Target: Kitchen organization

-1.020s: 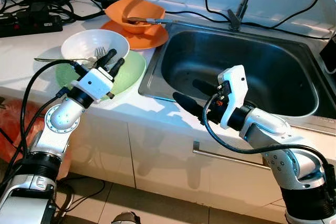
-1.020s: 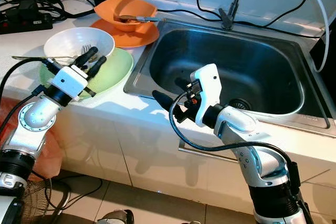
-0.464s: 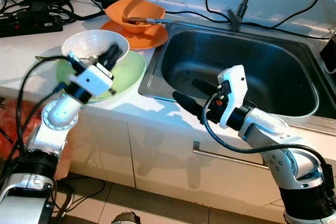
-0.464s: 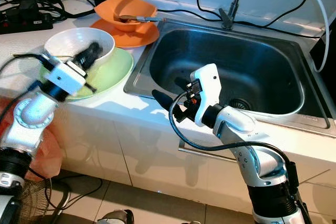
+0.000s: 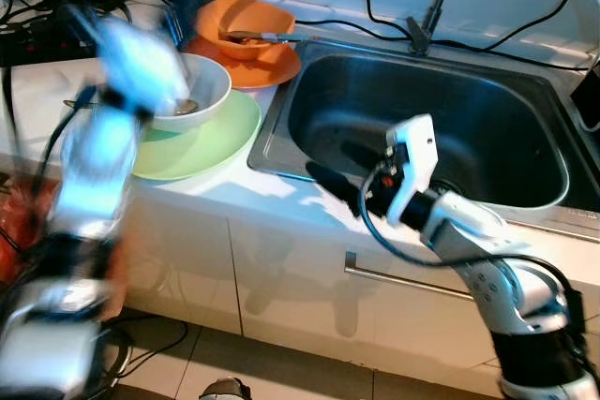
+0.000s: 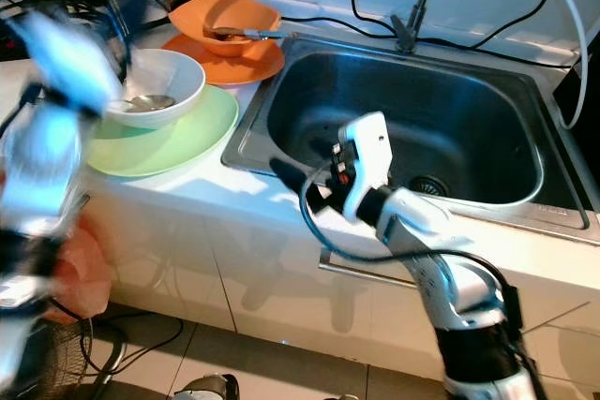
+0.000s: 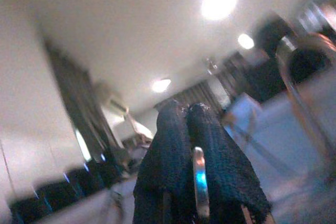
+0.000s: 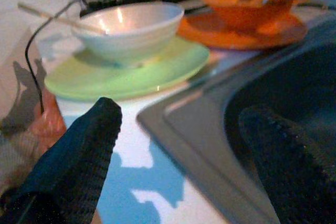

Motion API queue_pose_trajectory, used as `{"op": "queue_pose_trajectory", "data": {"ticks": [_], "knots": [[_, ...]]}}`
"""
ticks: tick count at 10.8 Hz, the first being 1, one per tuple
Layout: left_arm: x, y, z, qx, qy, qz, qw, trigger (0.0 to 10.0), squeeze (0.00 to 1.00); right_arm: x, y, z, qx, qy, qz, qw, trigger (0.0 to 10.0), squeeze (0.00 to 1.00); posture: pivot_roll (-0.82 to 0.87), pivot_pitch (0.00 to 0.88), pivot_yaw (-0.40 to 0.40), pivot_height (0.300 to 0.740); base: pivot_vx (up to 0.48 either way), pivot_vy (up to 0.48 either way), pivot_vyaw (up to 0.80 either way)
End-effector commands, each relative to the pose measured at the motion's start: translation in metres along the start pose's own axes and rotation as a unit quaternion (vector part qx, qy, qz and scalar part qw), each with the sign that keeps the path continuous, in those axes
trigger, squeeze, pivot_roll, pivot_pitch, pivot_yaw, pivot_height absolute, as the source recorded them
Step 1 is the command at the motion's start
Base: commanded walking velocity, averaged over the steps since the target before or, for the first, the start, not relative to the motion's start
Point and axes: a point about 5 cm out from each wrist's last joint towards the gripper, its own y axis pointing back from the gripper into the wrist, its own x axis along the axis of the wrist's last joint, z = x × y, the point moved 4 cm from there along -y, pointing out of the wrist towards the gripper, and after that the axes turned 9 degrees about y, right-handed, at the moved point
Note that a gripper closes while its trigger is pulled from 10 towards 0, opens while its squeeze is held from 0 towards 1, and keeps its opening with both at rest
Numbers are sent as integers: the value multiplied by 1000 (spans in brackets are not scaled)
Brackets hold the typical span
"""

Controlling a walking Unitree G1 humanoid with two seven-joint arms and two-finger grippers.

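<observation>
My left jaws (image 7: 191,129) are pressed together on a thin metal utensil handle (image 7: 198,179), lifted above the white bowl (image 5: 192,91). My right jaws (image 8: 178,145) hang spread at the sink (image 5: 394,91) edge. Swinging this fast, the handle could slip out and fall onto the bench.

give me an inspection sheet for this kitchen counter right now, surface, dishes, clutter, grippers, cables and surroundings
Surface: white counter with a steel sink set in it; basin looks empty.
Job's things: white bowl with a spoon in it, on a green plate. Orange bowl holding a utensil, on an orange plate.
Clutter: tangle of black devices and cables in the back left corner.
Grippers: left gripper raised and motion-blurred, fingers shut on a thin metal piece, probably a fork. Right gripper open, at the sink's front rim.
Cables: black cables along the back of the counter; power strip at back left.
Surroundings: faucet behind the sink, cabinet handle below.
</observation>
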Motion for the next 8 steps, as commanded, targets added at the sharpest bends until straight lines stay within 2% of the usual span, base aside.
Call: {"op": "queue_pose_trajectory", "data": {"ticks": [1,2,3,4,5,7,8], "knots": [[5,-12,-4,36,97,9,995,0,0,7,1,12,-33,-6,17,999,10000,0,68,72,-53,740,0,0,0],[-3,-19,5,60,223,3,973,0,0,12,-3,15,-48,-19,29,998,10000,0,64,69,-52,740,0,0,0],[-10,-22,20,75,336,-2,939,0,0,16,-5,22,-74,-41,45,995,10000,0,60,66,-50,740,0,0,0],[-17,-23,29,89,420,-12,903,0,0,19,-7,27,-93,-62,57,992,10000,0,57,66,-48,740,0,0,0],[-36,-17,40,142,586,-32,797,0,0,21,-11,39,-137,-131,82,978,10000,0,55,67,-45,740,0,0,0],[-49,-8,59,148,709,-52,687,0,0,20,-17,52,-180,-188,96,961,10000,0,62,71,-41,740,0,0,0],[-57,-1,67,155,739,-69,652,0,0,24,-18,58,-193,-218,113,950,10000,0,64,74,-38,740,0,0,0]]}}
